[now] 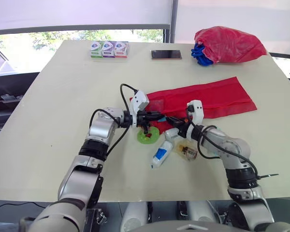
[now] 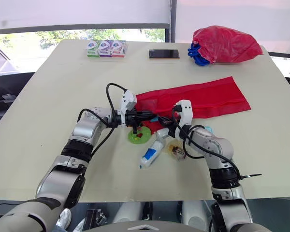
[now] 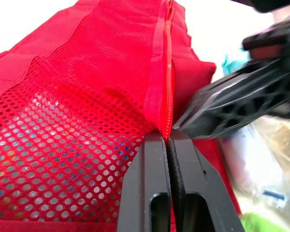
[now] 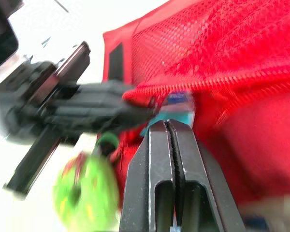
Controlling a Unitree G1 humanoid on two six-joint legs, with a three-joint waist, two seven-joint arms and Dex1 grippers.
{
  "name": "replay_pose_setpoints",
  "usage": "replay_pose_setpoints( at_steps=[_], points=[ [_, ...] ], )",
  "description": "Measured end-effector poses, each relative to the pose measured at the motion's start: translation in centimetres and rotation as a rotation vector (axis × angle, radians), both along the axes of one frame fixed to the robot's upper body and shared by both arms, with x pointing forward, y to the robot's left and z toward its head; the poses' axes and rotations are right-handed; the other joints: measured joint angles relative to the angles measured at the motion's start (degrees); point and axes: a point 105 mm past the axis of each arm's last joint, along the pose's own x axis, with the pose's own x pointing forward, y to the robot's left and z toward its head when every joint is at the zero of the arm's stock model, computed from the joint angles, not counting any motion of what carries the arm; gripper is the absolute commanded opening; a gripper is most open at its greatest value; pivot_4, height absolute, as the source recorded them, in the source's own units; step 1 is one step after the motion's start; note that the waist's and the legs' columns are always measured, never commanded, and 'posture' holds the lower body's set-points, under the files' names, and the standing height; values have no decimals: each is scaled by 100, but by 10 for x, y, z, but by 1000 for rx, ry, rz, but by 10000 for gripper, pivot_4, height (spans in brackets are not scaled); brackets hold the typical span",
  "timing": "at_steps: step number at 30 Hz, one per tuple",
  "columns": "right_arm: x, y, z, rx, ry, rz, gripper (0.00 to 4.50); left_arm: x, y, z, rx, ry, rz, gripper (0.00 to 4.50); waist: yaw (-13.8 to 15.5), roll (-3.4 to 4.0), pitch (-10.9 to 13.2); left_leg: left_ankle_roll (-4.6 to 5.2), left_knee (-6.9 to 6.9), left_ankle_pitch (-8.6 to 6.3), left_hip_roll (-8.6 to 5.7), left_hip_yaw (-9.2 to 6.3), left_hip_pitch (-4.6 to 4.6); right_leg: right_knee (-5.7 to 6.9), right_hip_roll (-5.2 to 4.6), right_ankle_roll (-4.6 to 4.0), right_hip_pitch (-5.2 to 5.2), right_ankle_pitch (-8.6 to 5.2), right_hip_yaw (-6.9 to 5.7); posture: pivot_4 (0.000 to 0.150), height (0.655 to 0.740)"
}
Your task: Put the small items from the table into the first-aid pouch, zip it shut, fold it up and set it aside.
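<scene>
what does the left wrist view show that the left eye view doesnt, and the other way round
Left wrist view: the mesh holes and zipper edge of the red pouch, with that edge pinched at the tips of the shut left gripper. Left eye view: three small boxes, a phone and a red bag at the table's far side. Both: the pouch, with the right gripper close beside the left one.

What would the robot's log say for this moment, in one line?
left gripper: shut on pouch zipper edge | right gripper: shut, at pouch mouth | green disc, tube, packet: on table
</scene>
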Motion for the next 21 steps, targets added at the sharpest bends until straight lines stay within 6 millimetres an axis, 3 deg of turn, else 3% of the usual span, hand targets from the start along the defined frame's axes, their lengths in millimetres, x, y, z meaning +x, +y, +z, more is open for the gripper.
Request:
replay_pose_setpoints(
  at_steps=[7, 14, 17, 21],
  points=[
    [-21, -25, 33, -12, -257, 36, 425, 11, 16, 1, 39, -19, 45, 0, 13, -1, 0, 1, 1, -1, -4, 3, 0, -4, -1, 2, 1, -1, 2, 1500, 7400],
    [-49, -94, 51, -191, -448, 2, 425, 28, 40, 16, 50, -75, 135, 0, 52, -7, 3, 1, 2, -1, -3, 4, 0, -6, 0, 3, 3, -1, -1, 1500, 7400],
    [-58, -109, 56, -210, -476, -7, 9315, 31, 46, 22, 61, -106, 146, 0, 48, -7, 3, 1, 2, -1, -1, 4, 3, -5, 0, 3, 5, -2, -1, 1500, 7400],
    [-78, -129, 57, -235, -489, -25, 29621, 26, 66, 13, 139, -114, 157, 0, 43, -8, 3, 1, 0, -1, 1, 5, 2, -8, 2, 3, 5, -2, 0, 1500, 7400]
  ],
)
